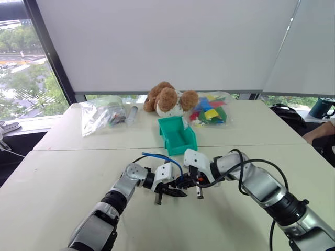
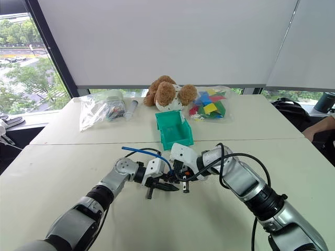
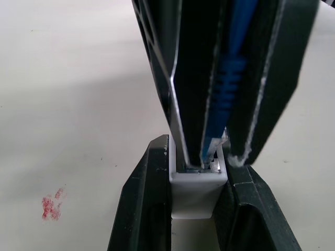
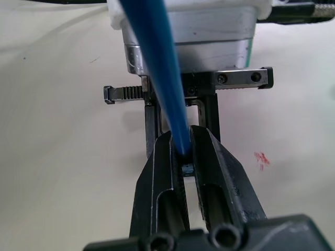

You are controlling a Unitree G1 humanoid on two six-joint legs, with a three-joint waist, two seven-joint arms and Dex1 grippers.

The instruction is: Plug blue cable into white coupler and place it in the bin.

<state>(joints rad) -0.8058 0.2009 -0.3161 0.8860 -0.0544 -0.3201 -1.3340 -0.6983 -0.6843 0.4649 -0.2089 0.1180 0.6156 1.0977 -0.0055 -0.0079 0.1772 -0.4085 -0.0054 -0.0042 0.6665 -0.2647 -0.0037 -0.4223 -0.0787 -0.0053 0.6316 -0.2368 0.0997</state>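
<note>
Low over the table in front of the teal bin (image 1: 178, 135), my two grippers meet tip to tip. My left gripper (image 3: 198, 157) is shut on the white coupler (image 3: 196, 196), a small white block held between its black fingers. The blue cable (image 4: 157, 57) is pinched near its plug end by my right gripper (image 4: 184, 137), which is shut on it. The plug tip sits at the coupler's opening. The rest of the cable (image 1: 157, 156) arcs up and back over my left wrist.
Behind the bin lie a brown stuffed dog (image 1: 167, 99), a clear bag of coloured blocks (image 1: 209, 111), and another clear bag (image 1: 102, 115) with a grey tube (image 1: 132, 114) at the left. A small red stain (image 3: 51, 205) marks the table. A person's arm (image 1: 319, 130) is at the right edge.
</note>
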